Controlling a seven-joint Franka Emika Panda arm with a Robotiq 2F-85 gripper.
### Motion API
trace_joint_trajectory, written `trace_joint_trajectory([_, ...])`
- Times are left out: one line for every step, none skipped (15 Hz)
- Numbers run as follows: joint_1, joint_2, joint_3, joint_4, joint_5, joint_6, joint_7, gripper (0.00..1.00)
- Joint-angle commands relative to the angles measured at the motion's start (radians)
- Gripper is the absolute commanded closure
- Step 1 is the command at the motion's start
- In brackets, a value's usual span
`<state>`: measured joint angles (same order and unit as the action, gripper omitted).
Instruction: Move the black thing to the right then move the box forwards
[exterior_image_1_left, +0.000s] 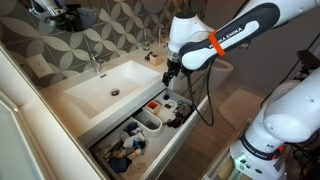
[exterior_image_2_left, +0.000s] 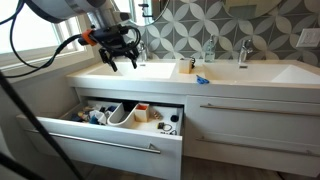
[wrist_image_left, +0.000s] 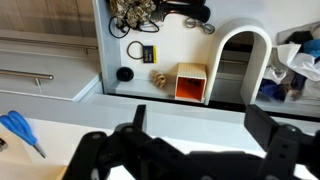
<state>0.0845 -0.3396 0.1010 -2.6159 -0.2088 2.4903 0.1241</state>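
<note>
The wrist view looks down into an open drawer (wrist_image_left: 170, 55). A small round black thing (wrist_image_left: 124, 73) lies near the counter edge. An orange open box (wrist_image_left: 190, 82) stands just to its right, with a small tan item between them. My gripper (wrist_image_left: 200, 125) is open and empty, hovering above the white countertop edge over the drawer. In both exterior views the gripper (exterior_image_1_left: 170, 75) (exterior_image_2_left: 122, 60) hangs above the counter, well above the drawer (exterior_image_1_left: 150, 125) (exterior_image_2_left: 110, 125). The orange box also shows in an exterior view (exterior_image_2_left: 143, 111).
A black-and-yellow item (wrist_image_left: 148, 53), a cable ring (wrist_image_left: 134, 48) and a tangle of things (wrist_image_left: 135, 12) lie further forward in the drawer. A white arched organiser (wrist_image_left: 243, 60) stands to the right. A blue item (wrist_image_left: 20, 130) lies on the counter. The sink (exterior_image_1_left: 105, 85) and a faucet (exterior_image_2_left: 243, 52) are nearby.
</note>
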Motion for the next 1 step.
trace_joint_trajectory([-0.012,-0.004,0.013,-0.003,0.008,-0.001,-0.006,0.0])
